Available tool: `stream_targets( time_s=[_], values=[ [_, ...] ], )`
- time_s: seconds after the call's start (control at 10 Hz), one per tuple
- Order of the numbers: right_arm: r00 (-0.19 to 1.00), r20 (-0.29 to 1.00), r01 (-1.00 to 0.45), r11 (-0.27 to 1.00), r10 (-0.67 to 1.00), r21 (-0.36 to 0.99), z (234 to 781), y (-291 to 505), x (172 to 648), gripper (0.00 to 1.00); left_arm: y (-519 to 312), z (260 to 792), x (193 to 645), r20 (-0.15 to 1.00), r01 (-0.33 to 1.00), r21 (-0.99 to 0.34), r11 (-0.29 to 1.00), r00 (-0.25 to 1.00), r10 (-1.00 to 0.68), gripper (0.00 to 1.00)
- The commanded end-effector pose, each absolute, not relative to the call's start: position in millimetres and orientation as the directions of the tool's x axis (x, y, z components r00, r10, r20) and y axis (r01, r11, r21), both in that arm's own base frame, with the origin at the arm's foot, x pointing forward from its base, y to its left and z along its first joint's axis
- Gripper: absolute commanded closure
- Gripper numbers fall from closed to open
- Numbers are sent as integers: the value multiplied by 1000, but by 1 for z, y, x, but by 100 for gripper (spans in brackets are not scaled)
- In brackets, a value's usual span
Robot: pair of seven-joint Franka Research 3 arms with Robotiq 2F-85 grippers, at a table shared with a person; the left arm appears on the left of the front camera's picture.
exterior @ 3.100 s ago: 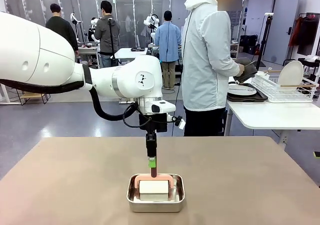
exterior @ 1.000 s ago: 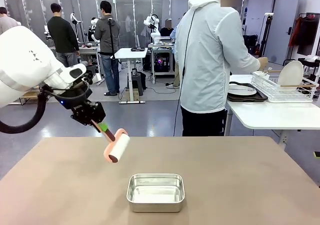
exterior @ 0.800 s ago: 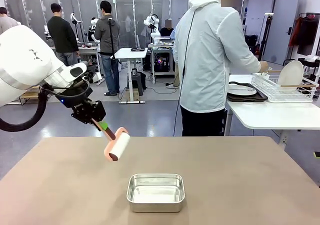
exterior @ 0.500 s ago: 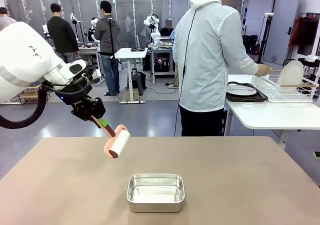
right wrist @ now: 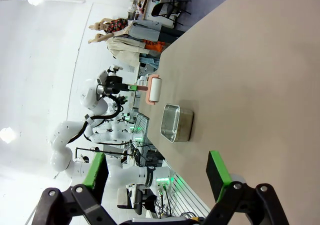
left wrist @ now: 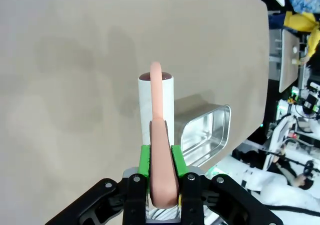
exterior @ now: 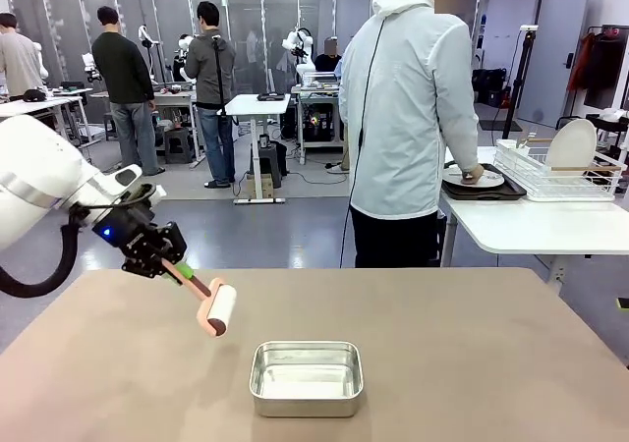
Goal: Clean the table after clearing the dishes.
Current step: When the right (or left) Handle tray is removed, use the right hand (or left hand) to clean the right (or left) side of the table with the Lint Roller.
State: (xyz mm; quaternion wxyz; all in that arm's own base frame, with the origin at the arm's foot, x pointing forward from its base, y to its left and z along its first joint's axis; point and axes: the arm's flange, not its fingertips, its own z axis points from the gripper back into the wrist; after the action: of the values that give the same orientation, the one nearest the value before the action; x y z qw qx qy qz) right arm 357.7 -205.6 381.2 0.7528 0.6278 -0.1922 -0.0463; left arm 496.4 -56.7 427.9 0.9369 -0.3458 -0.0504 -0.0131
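A lint roller (exterior: 215,309), white roll on a pink handle, hangs tilted over the left part of the taupe table (exterior: 472,354). My left gripper (exterior: 177,268) is shut on its handle. In the left wrist view the green pads (left wrist: 145,160) clamp the pink handle (left wrist: 162,180), and the roll (left wrist: 156,97) points out over the table (left wrist: 75,60). My right gripper (right wrist: 156,172) stands open with nothing between its fingers, looking along the table (right wrist: 260,75). The dishes (exterior: 474,179) lie on a dark tray on the white side table, with the person's hand on a plate.
An empty steel pan (exterior: 307,376) sits at the table's near middle, right of the roller; the pan (left wrist: 206,135) and the pan (right wrist: 177,122) show from both wrists. A person (exterior: 405,118) stands beyond the far edge, turned to the white table with its wire rack (exterior: 560,172).
My left arm has swung down and back to the left, carrying the roller lower and nearer the table's left side. The person's hand has come from the rack to the plate.
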Motion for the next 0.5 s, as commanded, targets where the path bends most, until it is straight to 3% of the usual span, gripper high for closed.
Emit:
stream_targets(
  time_s=[0.0,0.4],
  values=[
    [922,248,-189,212,-299,959,382,-205,354,0,-39,406,488,79,29,-735,677,996,43,79],
    [922,248,-189,212,-299,959,382,-205,354,0,8,341,491,75,40,-817,575,996,38,79]
  ],
)
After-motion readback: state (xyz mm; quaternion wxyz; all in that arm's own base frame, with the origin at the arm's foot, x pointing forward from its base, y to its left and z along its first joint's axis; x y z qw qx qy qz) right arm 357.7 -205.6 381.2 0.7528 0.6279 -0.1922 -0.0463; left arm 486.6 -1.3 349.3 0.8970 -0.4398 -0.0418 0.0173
